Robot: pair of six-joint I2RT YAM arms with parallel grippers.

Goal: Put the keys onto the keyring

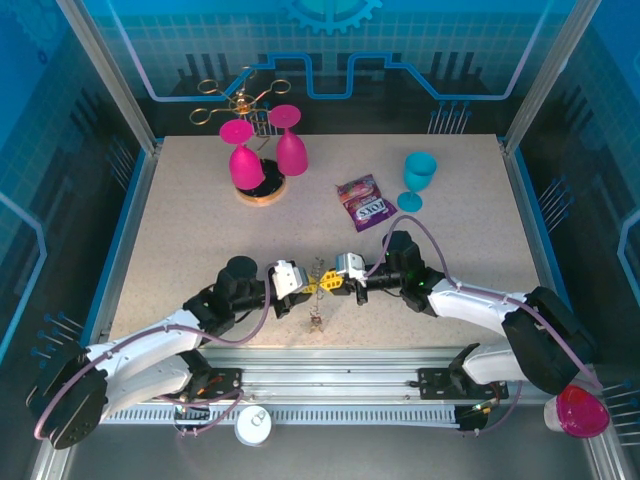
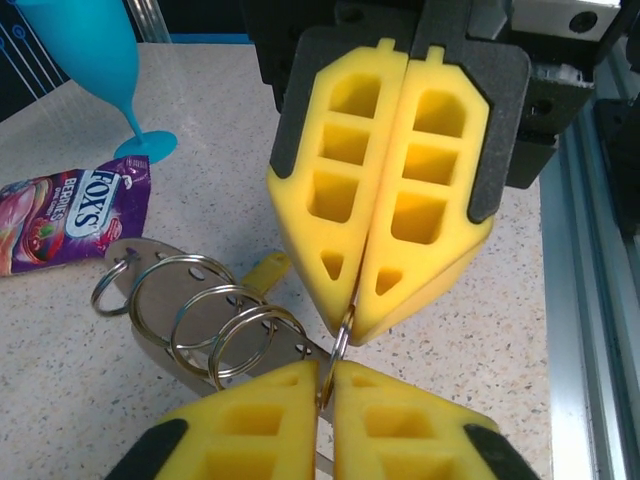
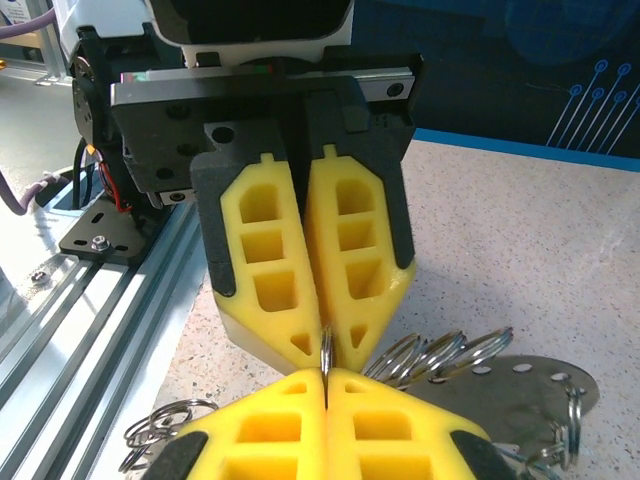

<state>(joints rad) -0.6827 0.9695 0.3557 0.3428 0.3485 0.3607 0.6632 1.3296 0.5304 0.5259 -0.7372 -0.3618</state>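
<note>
The left pincer [image 2: 326,392] and right pincer [image 2: 352,318] meet tip to tip, both clamped on the keyring [image 2: 341,345] between them, with a yellow key [image 2: 266,272] just beside their tips, so threading seems only begun and whether any key is on I cannot tell.

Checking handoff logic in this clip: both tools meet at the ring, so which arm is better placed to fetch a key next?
Left, probably. The left tool and right tool are both shut on the thin ring. The yellow-headed key lies just ahead of the left's fingers, beside the right's.
</note>
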